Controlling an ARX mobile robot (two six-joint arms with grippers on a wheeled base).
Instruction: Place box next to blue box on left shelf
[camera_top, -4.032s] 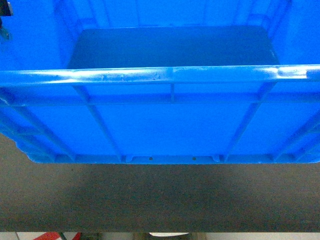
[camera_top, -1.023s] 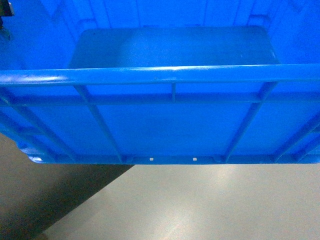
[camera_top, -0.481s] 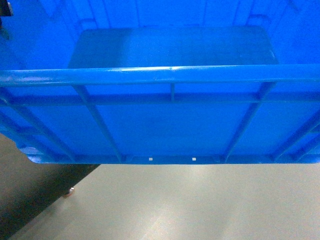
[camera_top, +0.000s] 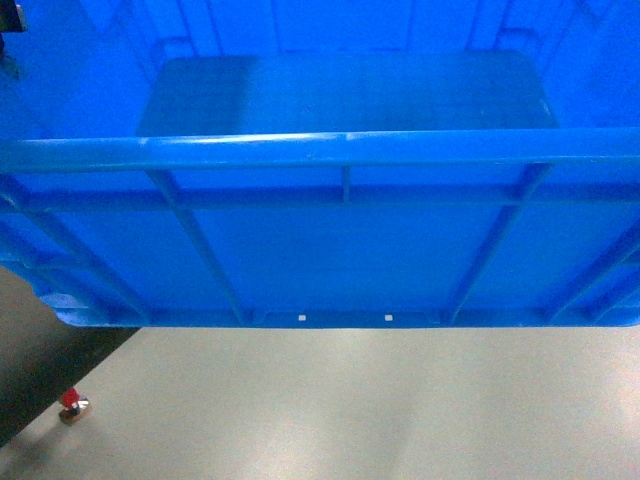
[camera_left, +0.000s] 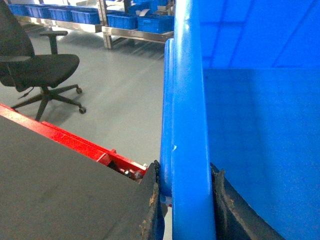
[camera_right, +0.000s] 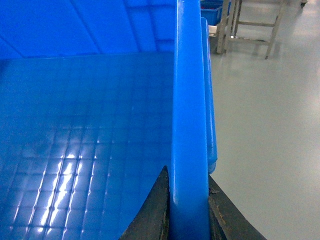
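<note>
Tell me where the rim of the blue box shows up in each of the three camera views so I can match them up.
Head: the box has its near rim running as a horizontal bar across the whole width, above the ribbed wall.
Left wrist: the rim stands as a vertical bar at centre, clamped by the left gripper at the bottom.
Right wrist: vertical bar right of centre, clamped by the right gripper.
Shared landmark: the box's floor.

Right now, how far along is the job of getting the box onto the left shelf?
Pickup looks done: the box hangs above the grey floor, with the left claw and right claw each clamped over a side rim. Carrying is in hand. Left to do: reach the left shelf and set the box beside the blue box; only distant racks with blue crates are visible.
</note>
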